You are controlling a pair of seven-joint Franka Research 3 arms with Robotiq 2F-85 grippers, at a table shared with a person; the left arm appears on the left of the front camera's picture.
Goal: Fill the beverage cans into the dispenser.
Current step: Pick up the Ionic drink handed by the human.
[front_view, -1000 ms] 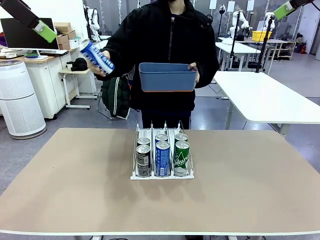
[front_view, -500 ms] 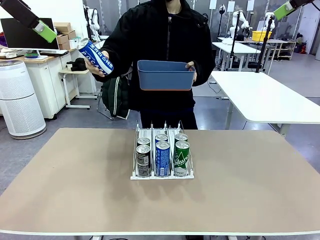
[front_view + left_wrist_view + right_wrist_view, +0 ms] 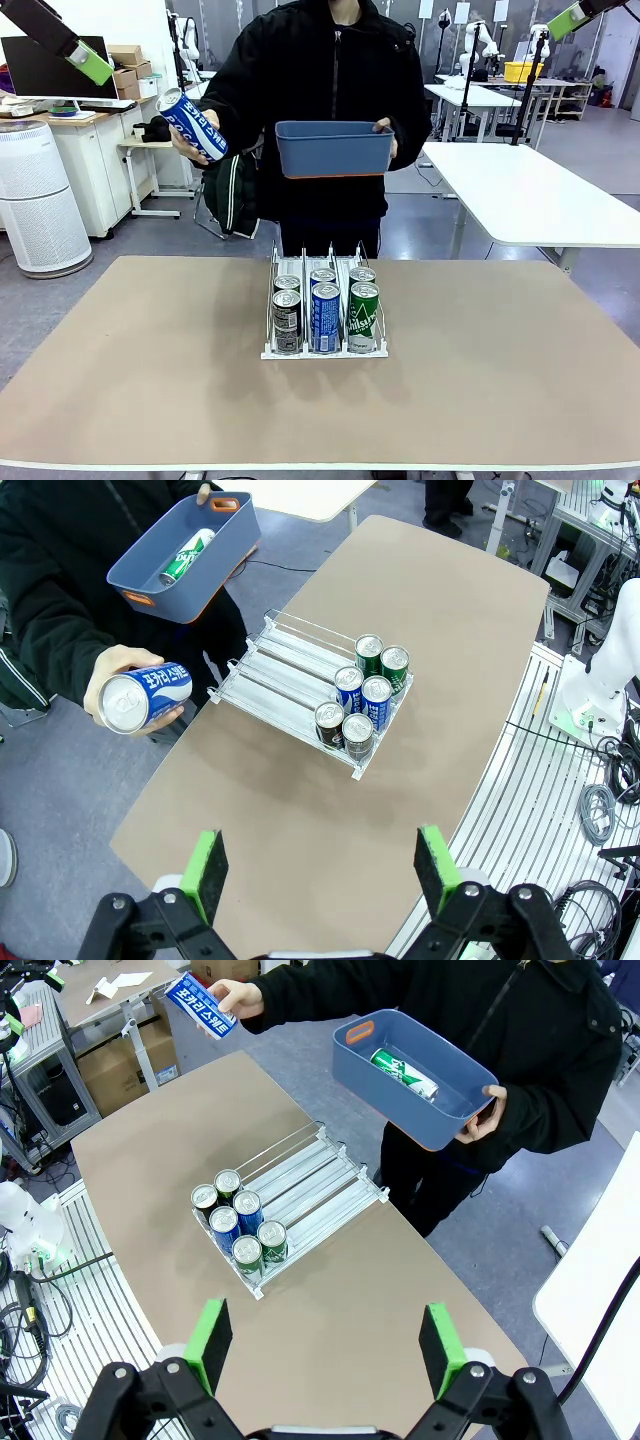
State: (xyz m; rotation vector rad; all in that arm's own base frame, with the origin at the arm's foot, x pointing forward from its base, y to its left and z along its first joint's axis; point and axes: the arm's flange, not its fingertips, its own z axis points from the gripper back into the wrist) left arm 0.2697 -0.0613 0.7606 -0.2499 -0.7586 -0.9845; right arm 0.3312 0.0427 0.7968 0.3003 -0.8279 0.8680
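The person's hand (image 3: 238, 998) holds out a blue can (image 3: 193, 124) beyond the table's (image 3: 500, 380) far edge, towards its left corner. I judge the step to be a handover to my left arm.

To do it well, I would bring the left gripper (image 3: 322, 865) in across the can's body, near its middle, with the pads landing clear of the person's fingers. I would close only once the can sits squarely between them. From there the can should go upright into the open rear end of the dispenser's (image 3: 270, 665) middle lane, which already carries blue.

The dispenser stands at the middle of the far edge, its lip facing my side. Six cans (image 3: 325, 300) stand in pairs against that lip: dark, blue and green.

The person's other hand carries a blue tub (image 3: 333, 150) with a green can (image 3: 403, 1073) lying inside, so more will come.

Both arms hang high above the table, looking down on it. The left gripper's fingers are spread wide with nothing between them, and the right gripper (image 3: 324, 1343) is the same.
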